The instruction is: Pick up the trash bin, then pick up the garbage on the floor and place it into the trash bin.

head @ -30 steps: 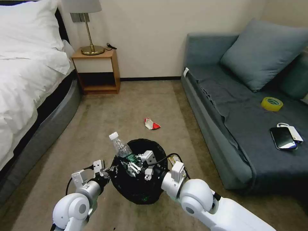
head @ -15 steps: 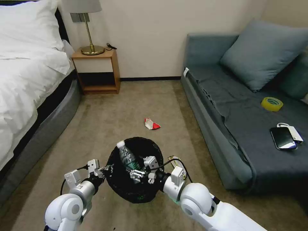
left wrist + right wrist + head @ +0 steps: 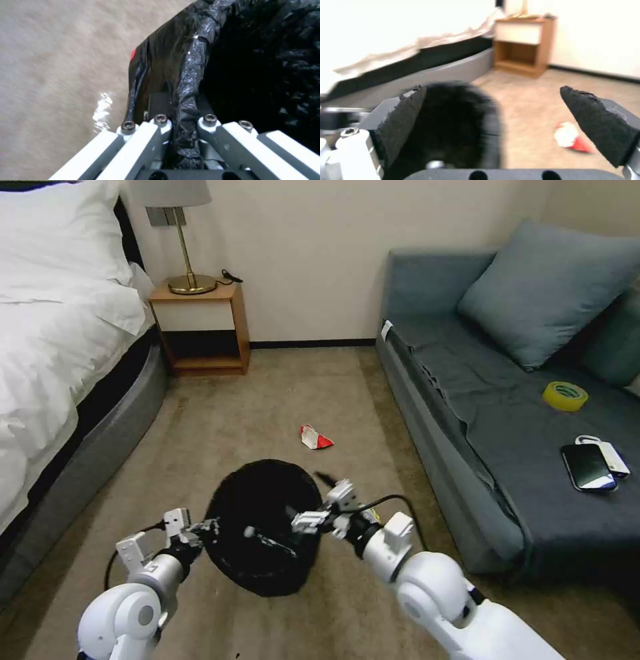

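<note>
The left end effector (image 3: 181, 130) is clamped on the lined rim of the trash bin (image 3: 263, 527), which it holds low in front of the robot. The right end effector (image 3: 321, 511), fingers spread wide and empty, hangs at the bin's right edge. The bottle (image 3: 270, 540) seems to lie inside. The red-and-white wrapper (image 3: 315, 437) sits on the floor beyond. A one-sided rim grip could let the bin tip and spill.

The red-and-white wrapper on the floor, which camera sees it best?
The head view: the red-and-white wrapper lies in plain sight on the carpet beyond the trash bin. The right wrist view shows it blurred between the open right claw's fingers. The left wrist view shows just a red sliver behind the bin liner.
</note>
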{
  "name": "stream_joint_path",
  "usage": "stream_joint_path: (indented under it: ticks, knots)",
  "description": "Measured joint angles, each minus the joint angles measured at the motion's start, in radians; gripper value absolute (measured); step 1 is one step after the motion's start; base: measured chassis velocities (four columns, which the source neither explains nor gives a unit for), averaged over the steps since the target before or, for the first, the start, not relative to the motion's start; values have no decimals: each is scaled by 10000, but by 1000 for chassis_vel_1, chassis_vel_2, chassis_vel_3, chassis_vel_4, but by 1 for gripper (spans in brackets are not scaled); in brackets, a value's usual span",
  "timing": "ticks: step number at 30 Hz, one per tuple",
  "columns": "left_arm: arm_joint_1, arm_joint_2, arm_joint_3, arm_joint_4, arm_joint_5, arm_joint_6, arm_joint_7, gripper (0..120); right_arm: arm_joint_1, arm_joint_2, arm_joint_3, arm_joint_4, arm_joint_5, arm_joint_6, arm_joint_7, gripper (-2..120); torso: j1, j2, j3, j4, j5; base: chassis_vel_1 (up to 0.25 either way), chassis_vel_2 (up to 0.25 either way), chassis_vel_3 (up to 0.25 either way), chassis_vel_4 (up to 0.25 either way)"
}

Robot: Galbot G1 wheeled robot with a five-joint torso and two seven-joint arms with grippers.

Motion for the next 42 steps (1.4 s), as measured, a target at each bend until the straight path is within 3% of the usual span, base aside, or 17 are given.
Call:
stream_joint_path:
  ticks: [3,7,17,27,42]
  knots:
    - [52,-48,-99,-83,222,-113,7,4,-378,162,389,159,-358,19,76,100,0,0,0,0,0,0,0,0,0]
    - [272,-201,-543,-408,425,-272,131,3,-1810,943,1607,608,-1727,193,89,100,0,1,0,0,-2,0,0,0,0]
    - [454,-123,-1320,-447,82,-299,393,3,-3671,2445,2929,1172,-3565,780,430,100,-1,0,-1,0,0,0,0,0,0]
    - [540,-168,-1210,-511,-35,-277,449,3,-4468,3279,3476,1103,-4367,1088,967,100,0,0,0,0,-1,0,0,0,0]
    - [473,-101,-1248,-401,-163,-322,462,3,-4446,3367,3594,1060,-4327,1053,803,100,0,1,0,1,1,0,0,0,0]
